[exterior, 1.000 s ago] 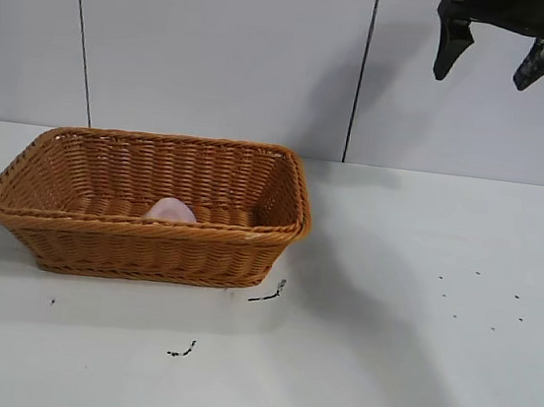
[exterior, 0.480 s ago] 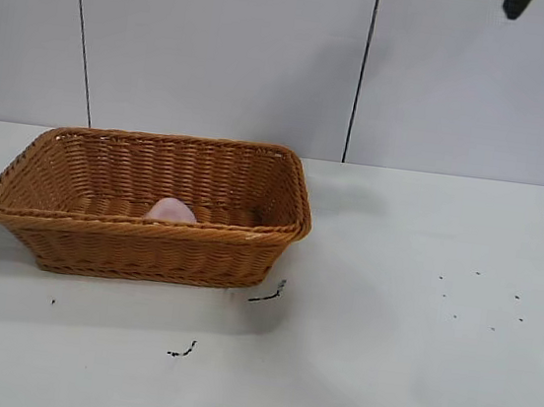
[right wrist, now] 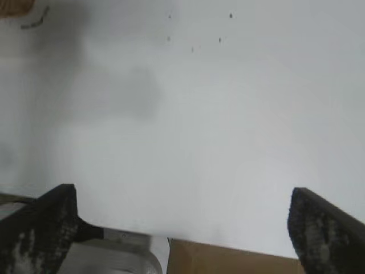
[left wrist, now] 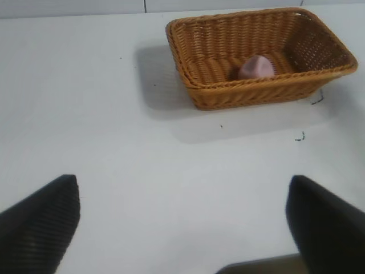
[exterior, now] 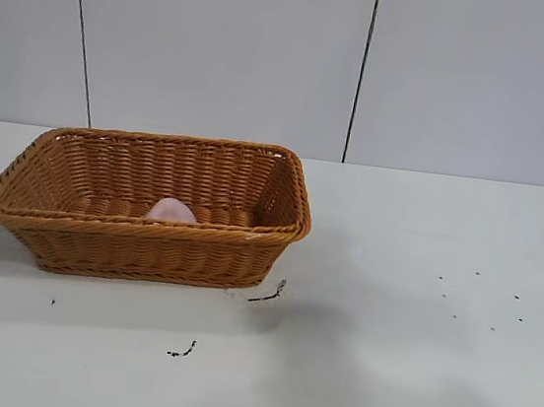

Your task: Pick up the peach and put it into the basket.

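The pale pink peach [exterior: 170,210] lies inside the orange-brown wicker basket [exterior: 149,231] on the left of the white table. Both also show in the left wrist view, the peach [left wrist: 256,67] resting on the floor of the basket [left wrist: 251,94]. Neither gripper shows in the exterior view. My left gripper [left wrist: 182,214] is open and empty, high above the bare table, well away from the basket. My right gripper [right wrist: 182,220] is open and empty, high over the table's right part near its edge.
Small dark scraps lie on the table in front of the basket [exterior: 268,293] and nearer the front [exterior: 181,351]. Tiny dark specks [exterior: 479,296] dot the right side. A table edge with a metal part and brown surface [right wrist: 228,257] shows in the right wrist view.
My right gripper, open at the upper right of the exterior view, has risen out of that view. The peach and basket have not moved.
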`<state>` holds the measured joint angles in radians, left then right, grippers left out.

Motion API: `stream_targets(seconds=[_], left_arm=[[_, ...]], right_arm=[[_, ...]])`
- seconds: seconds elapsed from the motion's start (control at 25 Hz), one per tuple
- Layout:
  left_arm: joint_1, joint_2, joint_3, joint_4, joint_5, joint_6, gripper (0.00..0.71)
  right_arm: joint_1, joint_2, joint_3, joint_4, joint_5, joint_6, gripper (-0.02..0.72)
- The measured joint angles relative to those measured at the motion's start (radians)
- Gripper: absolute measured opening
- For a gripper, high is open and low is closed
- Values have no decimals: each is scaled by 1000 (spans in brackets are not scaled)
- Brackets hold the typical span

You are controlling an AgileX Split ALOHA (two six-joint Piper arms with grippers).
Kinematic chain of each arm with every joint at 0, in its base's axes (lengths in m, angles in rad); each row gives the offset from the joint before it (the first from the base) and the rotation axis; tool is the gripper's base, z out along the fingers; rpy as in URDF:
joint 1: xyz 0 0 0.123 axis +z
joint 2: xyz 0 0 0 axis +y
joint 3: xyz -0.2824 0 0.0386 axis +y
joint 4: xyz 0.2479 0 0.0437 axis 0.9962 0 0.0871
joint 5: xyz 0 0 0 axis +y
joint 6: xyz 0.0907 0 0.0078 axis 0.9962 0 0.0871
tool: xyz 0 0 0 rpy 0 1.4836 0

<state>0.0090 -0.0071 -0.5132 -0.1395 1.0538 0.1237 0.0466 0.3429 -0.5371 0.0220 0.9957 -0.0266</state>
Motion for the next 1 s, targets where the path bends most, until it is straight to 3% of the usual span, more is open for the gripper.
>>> stream_targets(seconds=[0.4,1.0], left_arm=[[0,0,0,0,0,0,694],[0,0,0,0,0,0,694]], right_arm=[[0,-334,48,1,23,4,696],[0,-349,48,1,23,7,696]])
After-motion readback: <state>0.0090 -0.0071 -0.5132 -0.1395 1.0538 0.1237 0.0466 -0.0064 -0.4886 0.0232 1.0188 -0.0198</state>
